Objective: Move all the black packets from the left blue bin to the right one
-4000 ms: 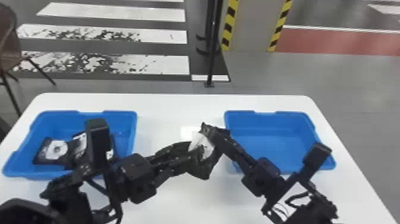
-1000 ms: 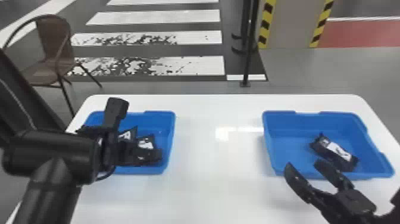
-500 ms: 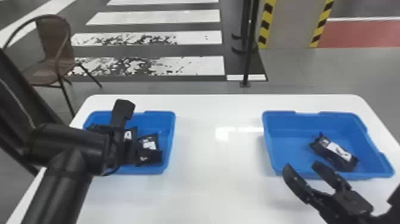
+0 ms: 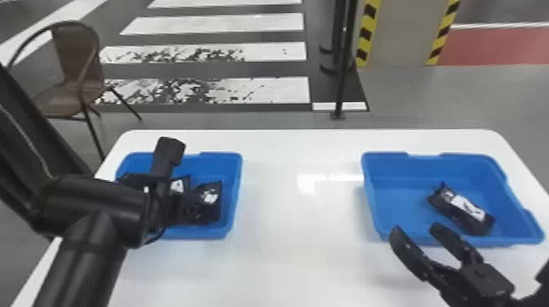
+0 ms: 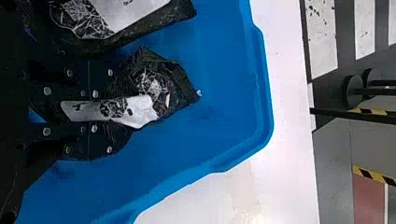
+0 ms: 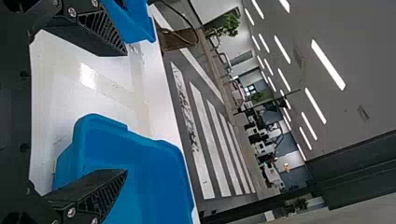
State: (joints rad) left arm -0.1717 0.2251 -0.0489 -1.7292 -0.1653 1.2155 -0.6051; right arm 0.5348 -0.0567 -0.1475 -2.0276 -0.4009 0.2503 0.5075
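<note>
Checking the head view, you're seeing your L tool (image 4: 162, 192) sitting in the L blue bin (image 4: 220, 155) among black pkts (image 4: 204, 202), & 1 labelled pkt (image 4: 463, 208) lying at a slant in the R blue bin (image 4: 400, 200), toward its near R corner. L wrist cam's giving you the close-up: a crumpled pkt (image 5: 156, 88) w/ a white label is lying right at the L tool (image 5: 123, 112), & a 2nd pkt (image 5: 140, 14) is lying beside it. You're not able to tell whether that tool's clenching the pkt or just surrounding it. R tool (image 4: 416, 229) is hanging released by the R bin's near rim, over the white desk (image 4: 294, 245), fingers standing wide apart. R wrist cam's adding ceiling lights (image 6: 327, 65) & a plant (image 6: 231, 23).

In the head view, the L arm's hiding the L tool's tips & part of the L bin; dark pkts are blending together, so the count's staying unclear. The frame's cutting off the 2nd pkt in the L wrist view.
</note>
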